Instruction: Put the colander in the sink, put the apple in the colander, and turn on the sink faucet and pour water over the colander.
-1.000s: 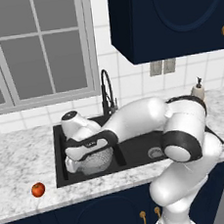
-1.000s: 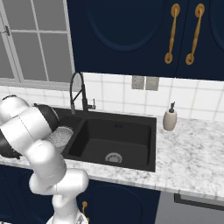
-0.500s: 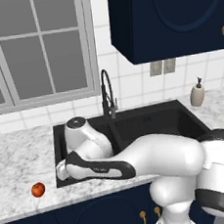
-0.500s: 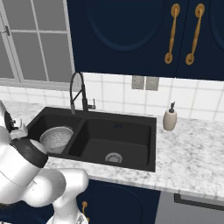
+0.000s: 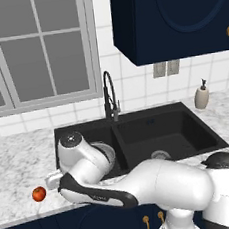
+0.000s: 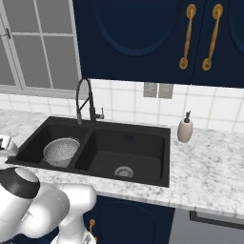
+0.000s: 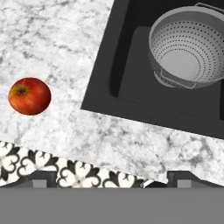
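From the left base view, the white arm is bending low over the front of the counter, and its gripper (image 5: 52, 181) is hanging just beside the apple (image 5: 39, 194). The apple is sitting on the marble counter (image 5: 16, 163), a little off to one side of the jaws and not touching them. The colander (image 5: 107, 155) is peeking out from behind the arm, inside the sink (image 5: 173, 130). The sink faucet (image 5: 109, 94) is standing behind the sink with no water coming out.

From the right base view, the colander (image 6: 61, 151) is sitting upright in one basin of the sink (image 6: 143, 147), well apart from the hand. The sink faucet (image 6: 86, 101) is arching over the middle wall between the basins. A soap bottle (image 6: 185, 128) is standing on the counter on the far side.

From the hand view, the gripper (image 7: 111, 178) is looking down at the counter edge. Its two dark tips are sitting far apart, so the jaws look wide and are holding nothing. The apple (image 7: 29, 96) is lying ahead of the jaws and off to one side, not between them. The colander (image 7: 190, 48) is ahead and off to the other side, down in the sink (image 7: 131, 83).

The apple looks small, round, hard and smooth, so I think it could roll or slip. Squeezing it across its fat middle seems best.
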### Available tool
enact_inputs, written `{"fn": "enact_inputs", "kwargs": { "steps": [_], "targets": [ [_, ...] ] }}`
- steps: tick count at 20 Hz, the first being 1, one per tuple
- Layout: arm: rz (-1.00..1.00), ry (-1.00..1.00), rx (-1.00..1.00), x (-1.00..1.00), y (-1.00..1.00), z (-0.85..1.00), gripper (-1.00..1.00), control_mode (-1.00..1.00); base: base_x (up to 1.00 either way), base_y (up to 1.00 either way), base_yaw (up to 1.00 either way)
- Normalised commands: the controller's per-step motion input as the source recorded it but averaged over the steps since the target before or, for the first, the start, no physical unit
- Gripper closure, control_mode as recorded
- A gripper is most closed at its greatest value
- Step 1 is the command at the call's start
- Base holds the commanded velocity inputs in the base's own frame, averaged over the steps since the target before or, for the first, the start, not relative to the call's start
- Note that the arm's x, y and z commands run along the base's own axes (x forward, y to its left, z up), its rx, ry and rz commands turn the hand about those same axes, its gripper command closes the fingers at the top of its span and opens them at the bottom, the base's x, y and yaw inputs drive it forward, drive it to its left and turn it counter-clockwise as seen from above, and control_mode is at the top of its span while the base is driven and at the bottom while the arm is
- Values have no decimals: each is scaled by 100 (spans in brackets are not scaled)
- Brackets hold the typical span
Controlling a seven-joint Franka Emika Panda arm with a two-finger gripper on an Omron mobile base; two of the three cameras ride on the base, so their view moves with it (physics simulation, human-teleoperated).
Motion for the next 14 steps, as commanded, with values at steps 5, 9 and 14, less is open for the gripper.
{"fn": "enact_inputs", "kwargs": {
  "steps": [5, 9, 14],
  "targets": [
    [-10, 6, 2, 7, 41, 25, -100, -100, 0, 0, 0],
    [-4, 4, 0, 13, 61, 2, -100, -100, 0, 0, 0],
    [-2, 3, 0, 13, 54, -16, -100, -100, 0, 0, 0]
  ]
}}
